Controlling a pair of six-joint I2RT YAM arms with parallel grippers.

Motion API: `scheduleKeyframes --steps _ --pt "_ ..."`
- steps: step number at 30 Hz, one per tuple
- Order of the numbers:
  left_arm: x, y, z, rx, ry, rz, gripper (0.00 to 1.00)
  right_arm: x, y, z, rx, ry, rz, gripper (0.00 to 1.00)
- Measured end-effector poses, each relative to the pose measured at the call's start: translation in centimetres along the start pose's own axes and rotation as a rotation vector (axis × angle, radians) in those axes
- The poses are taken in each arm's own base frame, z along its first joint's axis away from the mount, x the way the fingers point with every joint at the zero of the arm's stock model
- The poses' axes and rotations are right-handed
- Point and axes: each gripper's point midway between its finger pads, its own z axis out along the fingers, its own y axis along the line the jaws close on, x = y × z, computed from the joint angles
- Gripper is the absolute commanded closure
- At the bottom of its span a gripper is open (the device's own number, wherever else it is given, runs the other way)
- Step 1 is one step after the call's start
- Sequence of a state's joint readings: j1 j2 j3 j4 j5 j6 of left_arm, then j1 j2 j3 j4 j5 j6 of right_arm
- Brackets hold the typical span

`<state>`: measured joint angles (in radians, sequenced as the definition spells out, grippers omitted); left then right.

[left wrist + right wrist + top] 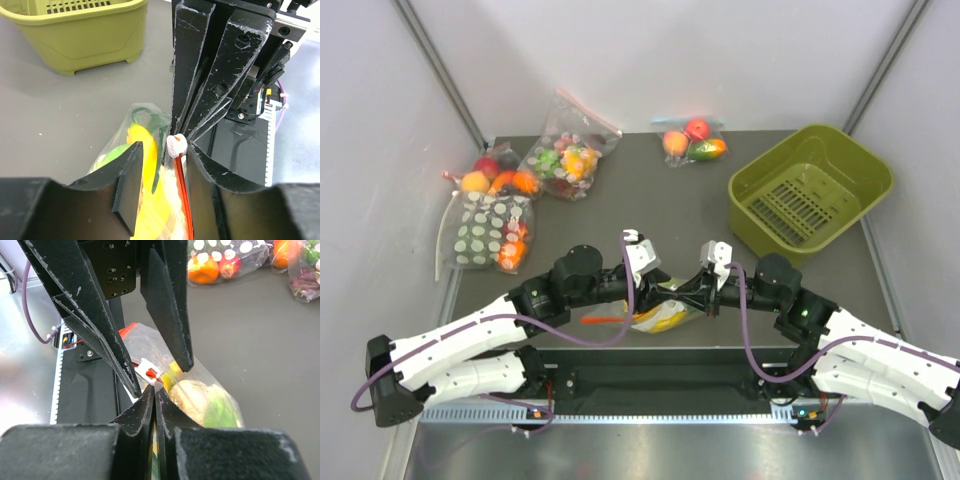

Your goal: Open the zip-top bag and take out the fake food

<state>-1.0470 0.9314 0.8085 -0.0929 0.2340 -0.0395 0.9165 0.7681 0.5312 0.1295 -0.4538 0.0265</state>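
1. The right gripper point(154, 392) is pinched shut on the edge of the zip-top bag point(665, 318), beside its white slider point(176, 146). The left gripper point(162, 150) stands half open astride the red zip strip point(184, 200), holding nothing.
2. If the left jaws close on both walls, pulling would drag the bag rather than part the seal, and the slick film may slip.
3. The clear, crinkled bag hangs from the right gripper above the table's point(670, 200) near edge and holds yellow bananas point(150, 175) and pale lettuce point(210, 402).

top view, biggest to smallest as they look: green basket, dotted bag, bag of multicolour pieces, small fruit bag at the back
1. green basket
2. dotted bag and bag of multicolour pieces: these look about alike, so not ranked
3. small fruit bag
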Motion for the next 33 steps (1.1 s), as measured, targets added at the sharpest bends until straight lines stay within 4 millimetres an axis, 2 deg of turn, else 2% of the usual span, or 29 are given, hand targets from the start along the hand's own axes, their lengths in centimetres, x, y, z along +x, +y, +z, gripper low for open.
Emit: scheduleKeyframes --steps 7,14,18,25,33 --pt "-0.1 -0.1 0.0 0.007 -0.005 0.002 0.68 0.0 -0.2 0.0 0.009 -0.001 -0.001 1.00" --pt "-0.3 -0.1 0.1 0.009 -0.010 0.014 0.91 0.0 -0.1 0.0 0.003 -0.001 0.000 1.00" --pt "-0.4 -0.1 0.1 0.009 -0.016 0.019 0.98 -0.2 -0.1 -0.2 0.007 -0.006 -0.003 1.00" --pt "-1.2 -0.3 -0.4 0.014 -0.055 0.030 1.00 -1.0 -0.3 -0.6 0.030 -0.035 -0.016 1.00" --pt "-0.9 -0.7 -0.6 0.042 -0.070 0.033 1.00 -1.1 -1.0 -0.7 0.075 -0.039 -0.013 1.00"
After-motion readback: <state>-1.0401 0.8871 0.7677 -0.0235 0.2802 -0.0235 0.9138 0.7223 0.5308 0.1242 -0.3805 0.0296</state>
